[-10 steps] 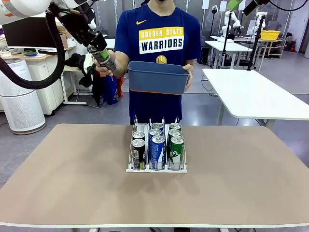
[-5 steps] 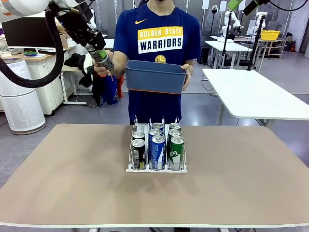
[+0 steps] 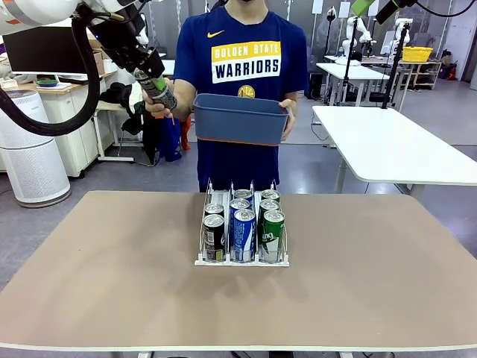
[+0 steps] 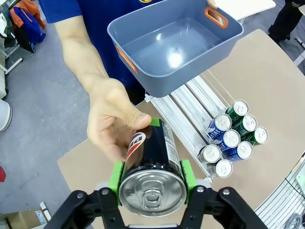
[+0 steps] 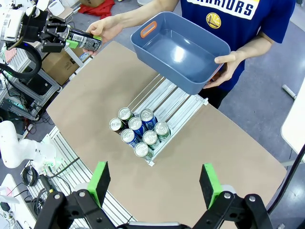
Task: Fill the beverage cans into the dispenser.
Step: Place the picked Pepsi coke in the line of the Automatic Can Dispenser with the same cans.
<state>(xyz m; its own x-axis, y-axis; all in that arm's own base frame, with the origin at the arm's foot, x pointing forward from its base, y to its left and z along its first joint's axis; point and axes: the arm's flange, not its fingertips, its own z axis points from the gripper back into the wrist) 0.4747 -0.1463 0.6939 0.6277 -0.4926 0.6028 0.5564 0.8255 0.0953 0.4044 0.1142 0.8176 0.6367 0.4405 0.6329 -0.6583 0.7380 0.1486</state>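
dispenser (image 3: 242,260): white wire rack, table centre | eight cans (image 3: 243,224) upright, front | black can (image 4: 155,164): aloft

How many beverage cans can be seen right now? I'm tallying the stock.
9. Eight stand in the dispenser: two dark cans in its left lane, three blue cans in the middle, three green cans on the right. The ninth can sits in the left gripper, with the person's hand on it.

Glossy white left robot arm (image 3: 41,11) with a thick black cable looping beneath it, ending in a black two-finger gripper (image 4: 151,179) with green pads. Person's navy short-sleeved T-shirt (image 3: 242,56) reads "GOLDEN STATE WARRIORS" in yellow and white.
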